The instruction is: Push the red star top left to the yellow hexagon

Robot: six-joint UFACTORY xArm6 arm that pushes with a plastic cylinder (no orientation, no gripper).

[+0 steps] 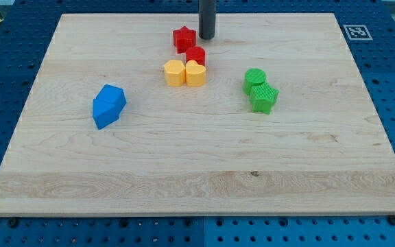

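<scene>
We carry no pincer, only a rod, and it holds nothing. Our tip (207,37) rests on the board (197,171) just to the view's right of the red star (183,38), close to it; we cannot tell if they touch. Taking the star as landmark: a red cylinder (196,55) sits just below and right of it; the yellow hexagon (174,72) lies below it, touching a yellow heart (195,73). Two green blocks (260,90) stand well to the star's lower right, two blue blocks (108,106) to its lower left.
</scene>
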